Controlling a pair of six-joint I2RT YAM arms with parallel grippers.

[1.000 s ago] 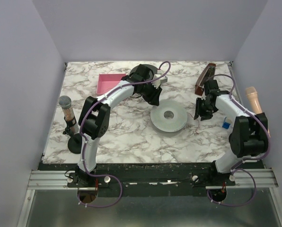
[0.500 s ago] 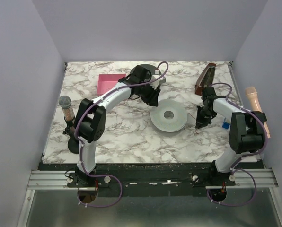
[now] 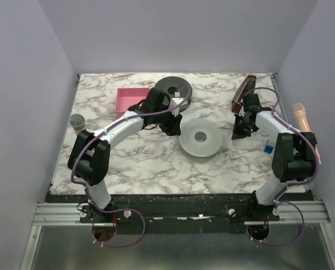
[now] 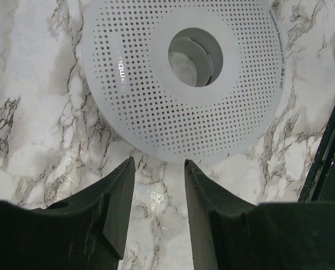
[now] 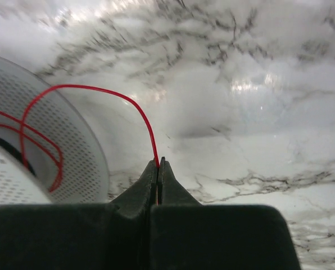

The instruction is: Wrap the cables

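A white marble-veined table (image 3: 128, 157) sits between plain lavender walls, with a pink tray (image 3: 128, 99) and a dark spool (image 3: 168, 86) toward its far edge. A pale grey perforated spool (image 3: 200, 138) lies flat near the middle. The left gripper (image 4: 159, 169) hovers just beside the spool's rim, its fingers spread apart and holding nothing. The right gripper (image 5: 158, 163) is low over the marble to the right of the spool, its fingertips pinched together on the thin red cable (image 5: 150, 135). From that pinch the cable arcs up and leftward to the spool, where it makes loose loops between the two perforated discs. A microphone (image 3: 77, 120) stands at the table's left edge.
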